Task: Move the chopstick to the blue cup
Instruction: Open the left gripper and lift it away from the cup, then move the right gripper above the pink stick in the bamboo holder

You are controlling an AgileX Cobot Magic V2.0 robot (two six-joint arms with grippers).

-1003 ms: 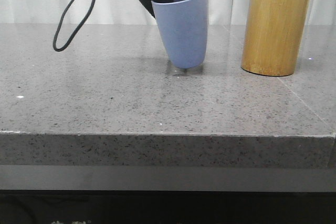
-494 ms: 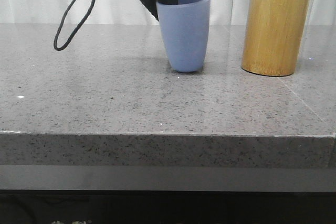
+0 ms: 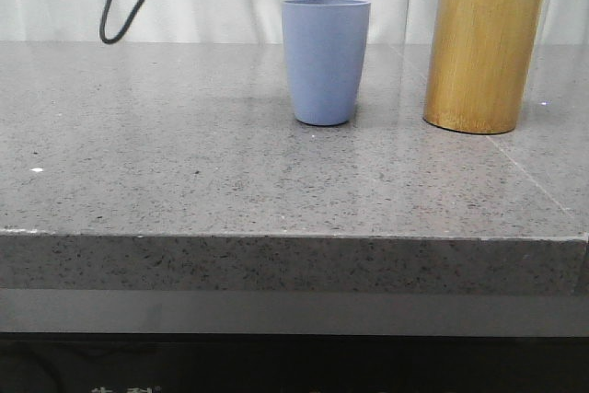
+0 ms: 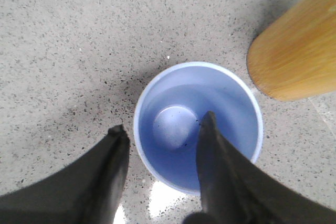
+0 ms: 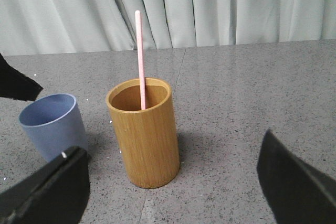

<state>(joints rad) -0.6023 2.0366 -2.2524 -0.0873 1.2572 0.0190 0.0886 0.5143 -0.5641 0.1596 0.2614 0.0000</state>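
The chopstick point(image 5: 139, 51), likely light, stiff and slick, stands in the holder point(image 5: 145, 132) beside the cup point(image 3: 325, 60); grip its exposed top; both claws, left point(image 4: 160, 129) and right point(image 5: 173, 182), are spread and empty.

The left tool point(image 4: 160, 129) hangs high at the top edge of the front view, its two dark fingers pointing downward and spread apart with nothing between them. A black cable loops down beside that arm. In the left wrist view, one finger point(image 4: 113, 166) and its partner taper to blunt tips. The right tool point(image 5: 173, 182) is held level and low, its fingers spread wide and empty.
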